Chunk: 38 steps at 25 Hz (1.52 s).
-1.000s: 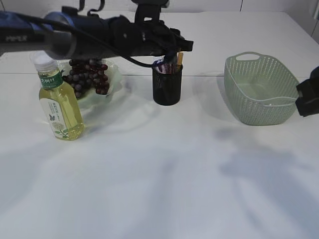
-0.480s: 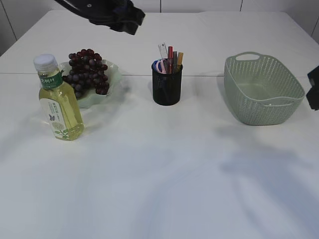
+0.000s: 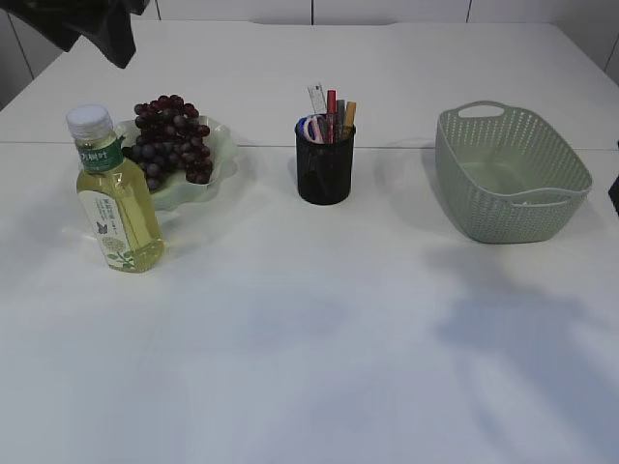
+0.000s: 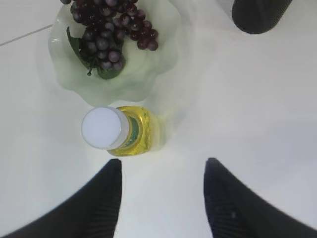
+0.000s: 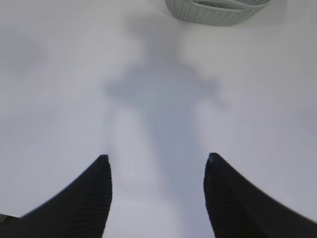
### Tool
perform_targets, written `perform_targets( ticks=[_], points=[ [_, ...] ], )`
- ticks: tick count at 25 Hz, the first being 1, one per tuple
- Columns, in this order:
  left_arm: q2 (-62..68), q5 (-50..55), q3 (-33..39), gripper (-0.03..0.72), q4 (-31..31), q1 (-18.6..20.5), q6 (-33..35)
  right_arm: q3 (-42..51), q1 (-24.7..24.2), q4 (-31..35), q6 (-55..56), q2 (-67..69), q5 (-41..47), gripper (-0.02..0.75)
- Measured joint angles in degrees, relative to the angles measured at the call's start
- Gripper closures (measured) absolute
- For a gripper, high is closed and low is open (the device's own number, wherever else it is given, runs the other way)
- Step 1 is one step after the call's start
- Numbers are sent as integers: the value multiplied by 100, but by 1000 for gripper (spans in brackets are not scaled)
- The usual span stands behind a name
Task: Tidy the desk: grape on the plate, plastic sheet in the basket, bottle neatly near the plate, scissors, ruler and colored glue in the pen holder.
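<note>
Looking down from the left wrist, the bottle (image 4: 115, 130) shows only its white cap and yellow shoulders, standing just beside the plate (image 4: 158, 59) that carries the grape (image 4: 106, 34); the exterior view adds its label and upright stance on the white surface (image 3: 319, 329). Only the exterior view shows the pen holder (image 3: 324, 162) with scissors (image 3: 309, 129), ruler (image 3: 315, 98) and colored glue (image 3: 331, 103) standing inside, and the whole basket (image 3: 511, 174) off to the right. Whether a plastic sheet lies in the basket cannot be told.

A second ago the left arm stretched over the pen holder; now just a dark part sits in the top left corner. The right arm still just shows at the right edge.

The left gripper (image 4: 161, 171) is spread and empty above the bottle. The right gripper (image 5: 156, 166) is spread and empty over bare surface.
</note>
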Motion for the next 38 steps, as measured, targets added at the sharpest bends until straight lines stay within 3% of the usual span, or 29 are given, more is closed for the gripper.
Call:
perform_targets(
  ticks=[3,8,17,28,38],
  points=[
    [-141,93,0,238,-101,-253,0,-9,0,1,0,0,177,256],
    [-435,106,0,225,-606,-662,36,-9,0,122,0,0,291,255],
    [-2010,151,204,239,-658,-709,36,-22,0,756,-214,-660,216,252],
    [-5308,129,2951,263,-735,-709,36,609,0,783,-348,-2809,29,248],
    [-8051,33,4902,263,-1545,-709,491,1757,0,1052,-870,-5080,18,248]
  ],
)
